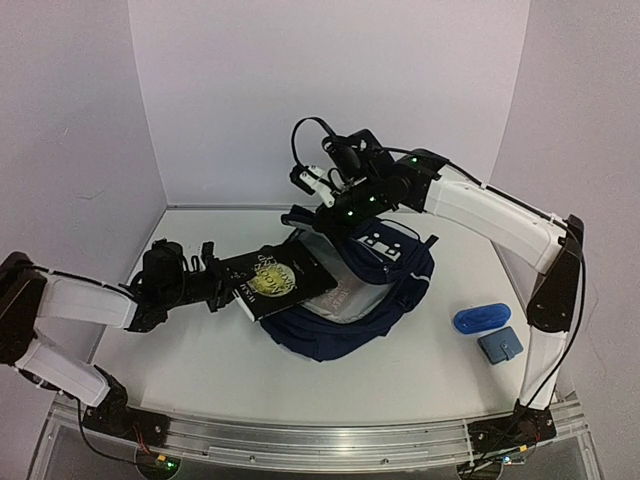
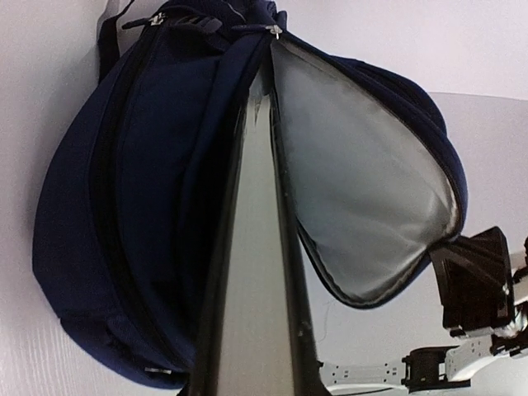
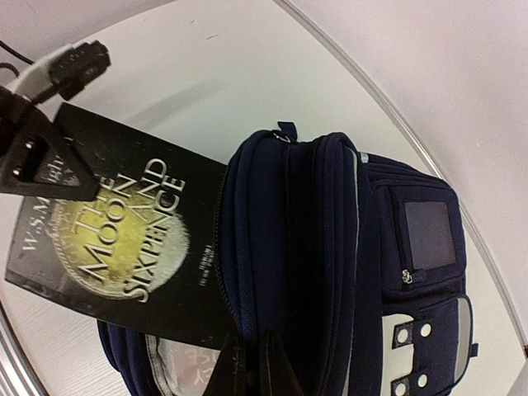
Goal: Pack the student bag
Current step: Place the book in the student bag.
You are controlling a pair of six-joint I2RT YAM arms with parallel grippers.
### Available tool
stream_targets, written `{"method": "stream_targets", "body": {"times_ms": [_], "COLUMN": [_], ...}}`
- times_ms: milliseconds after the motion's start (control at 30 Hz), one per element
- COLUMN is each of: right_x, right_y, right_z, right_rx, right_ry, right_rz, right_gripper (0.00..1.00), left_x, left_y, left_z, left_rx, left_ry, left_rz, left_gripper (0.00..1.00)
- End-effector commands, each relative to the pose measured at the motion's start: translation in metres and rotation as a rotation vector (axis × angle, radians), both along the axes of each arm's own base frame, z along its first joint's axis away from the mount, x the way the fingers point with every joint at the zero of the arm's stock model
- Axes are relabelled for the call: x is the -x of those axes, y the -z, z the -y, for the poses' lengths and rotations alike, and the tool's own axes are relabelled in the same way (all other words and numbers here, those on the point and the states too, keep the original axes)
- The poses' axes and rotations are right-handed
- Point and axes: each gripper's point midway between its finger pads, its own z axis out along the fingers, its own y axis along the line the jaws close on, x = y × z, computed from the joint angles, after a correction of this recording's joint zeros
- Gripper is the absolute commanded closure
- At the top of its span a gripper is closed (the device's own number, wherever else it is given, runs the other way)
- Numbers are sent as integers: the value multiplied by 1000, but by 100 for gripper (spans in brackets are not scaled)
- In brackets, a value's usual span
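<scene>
The student bag (image 1: 385,290), navy with a white dotted patch, lies on the table with its main compartment open; grey lining shows. My left gripper (image 1: 215,278) is shut on a black book (image 1: 272,280) titled "The Moon and Sixpence", whose far end is in the bag's mouth. In the left wrist view the book (image 2: 256,272) is edge-on between the bag body (image 2: 124,214) and the raised flap (image 2: 371,190). My right gripper (image 1: 305,218) is shut on the bag's rim and holds it up. In the right wrist view its fingertips (image 3: 235,371) pinch the fabric beside the book (image 3: 115,239).
A blue pouch (image 1: 482,317) and a small grey-blue square case (image 1: 500,346) lie at the right of the table. White walls close the back and both sides. The right arm arches over the bag from the right.
</scene>
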Motion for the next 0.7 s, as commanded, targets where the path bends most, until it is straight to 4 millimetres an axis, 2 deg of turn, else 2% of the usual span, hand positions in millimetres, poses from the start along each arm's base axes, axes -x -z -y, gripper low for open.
{"method": "stream_targets", "body": {"times_ms": [0,67,200,400,533,667], "right_x": [6,9,17,24,25,23], "right_y": [-63,-57,-49,-43,-39,-36], "right_z": [-33,-35,-38,-38,-34,-28], "right_rx": [-224,-224,-230,-232,-223,-213], "right_ry": [-73,-83,-109,-125,-125,-113], "right_rz": [62,36,-7,-36,-42,-43], "right_gripper": [100,100,100,100,100,100], "left_x": [-37,-46,-66,-96,-100,-89], "left_y": [-101,-104,-92,-65,-45,-32], "left_z": [20,32,59,94,103,89], "left_rx": [310,377,416,315,170,40], "left_ry": [-47,-43,-28,-57,-62,-78], "left_rz": [293,313,289,225,167,105], "left_gripper": [100,100,100,99,68,50]}}
